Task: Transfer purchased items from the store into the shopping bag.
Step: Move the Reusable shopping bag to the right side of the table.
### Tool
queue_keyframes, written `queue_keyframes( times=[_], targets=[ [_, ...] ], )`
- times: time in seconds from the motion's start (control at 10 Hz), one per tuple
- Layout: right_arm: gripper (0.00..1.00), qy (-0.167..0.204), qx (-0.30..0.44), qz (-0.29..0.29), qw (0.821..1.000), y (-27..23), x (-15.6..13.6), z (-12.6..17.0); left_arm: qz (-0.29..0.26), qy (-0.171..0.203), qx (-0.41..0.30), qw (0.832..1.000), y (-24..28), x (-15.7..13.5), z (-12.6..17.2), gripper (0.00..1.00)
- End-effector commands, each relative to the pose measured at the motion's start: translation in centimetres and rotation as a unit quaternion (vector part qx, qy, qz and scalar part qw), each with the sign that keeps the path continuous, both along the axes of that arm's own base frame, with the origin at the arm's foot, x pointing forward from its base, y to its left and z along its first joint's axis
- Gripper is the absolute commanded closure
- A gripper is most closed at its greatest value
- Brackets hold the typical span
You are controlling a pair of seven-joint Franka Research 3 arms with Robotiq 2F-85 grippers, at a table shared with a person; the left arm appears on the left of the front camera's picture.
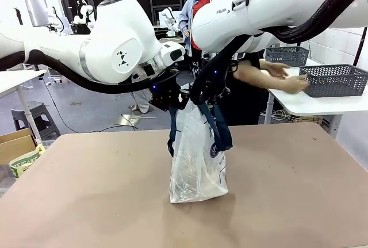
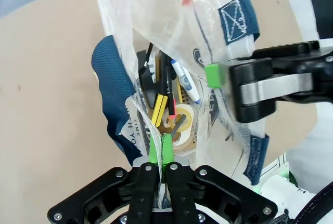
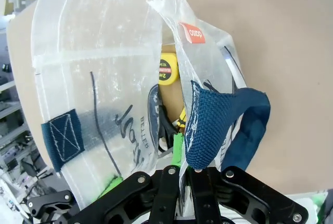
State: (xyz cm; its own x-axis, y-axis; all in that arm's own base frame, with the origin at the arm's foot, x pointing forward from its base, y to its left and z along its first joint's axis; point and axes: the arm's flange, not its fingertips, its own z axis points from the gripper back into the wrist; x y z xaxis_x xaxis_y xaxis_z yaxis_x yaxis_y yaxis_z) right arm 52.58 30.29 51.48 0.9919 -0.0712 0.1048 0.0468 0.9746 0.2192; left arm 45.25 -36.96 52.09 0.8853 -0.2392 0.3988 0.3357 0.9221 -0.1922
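Translucent plastic with navy strap handles: the shopping bag (image 1: pixel 198 164) stands upright on the brown counter (image 1: pixel 80 196), its mouth spread between two robot arms. In the front view the left gripper (image 1: pixel 171 97) and the right gripper (image 1: pixel 206 92) meet just above the bag, each with jaws clenched on the bag's upper rim, and the handles droop beside them.

The left wrist view looks down into the open mouth and shows what the frosted plastic hides from the front. A brown cardboard pack (image 2: pixel 183 140) lies low inside with a roll of tape showing against it, beside yellow and red bits (image 2: pixel 160 108) and a blue-capped marker (image 2: pixel 183 78). The right wrist view, from the opposite rim, adds a yellow tape measure (image 3: pixel 166 69) deep in the bag and an orange tag (image 3: pixel 191 33) on the rim.

The front view takes in the far side, where a person's hands (image 1: pixel 296 83) are in the air beside a dark grey lattice basket (image 1: pixel 336 81) on a white counter (image 1: pixel 322 104) beyond.
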Motion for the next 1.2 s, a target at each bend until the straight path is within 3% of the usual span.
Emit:
queue_keyframes(
  times=[0.0,0.5,0.8,1.0,1.1],
  targets=[
    [1.0,-0.009,0.001,-0.011,1.0,0.7,0.2,-0.2,-0.01,-0.012,-0.007,1.0,-0.9,-0.1,0.0,1.0],
    [1.0,-0.014,0.015,-0.023,1.0,1.0,0.4,-0.5,-0.018,-0.005,-0.018,1.0,-1.6,-0.1,-0.1,1.0],
    [1.0,-0.01,0.014,-0.028,0.999,1.0,0.6,-0.9,-0.026,-0.007,-0.031,0.999,-2.0,-0.4,0.6,0.4],
    [1.0,-0.006,0.013,-0.031,0.999,0.9,0.7,-1.1,-0.036,0.012,-0.054,0.998,-2.0,-0.6,0.9,0.01],
    [1.0,-0.006,0.012,-0.031,0.999,0.9,0.7,-1.2,-0.04,0.015,-0.063,0.997,-1.8,-0.8,1.2,0.0]
  ],
)
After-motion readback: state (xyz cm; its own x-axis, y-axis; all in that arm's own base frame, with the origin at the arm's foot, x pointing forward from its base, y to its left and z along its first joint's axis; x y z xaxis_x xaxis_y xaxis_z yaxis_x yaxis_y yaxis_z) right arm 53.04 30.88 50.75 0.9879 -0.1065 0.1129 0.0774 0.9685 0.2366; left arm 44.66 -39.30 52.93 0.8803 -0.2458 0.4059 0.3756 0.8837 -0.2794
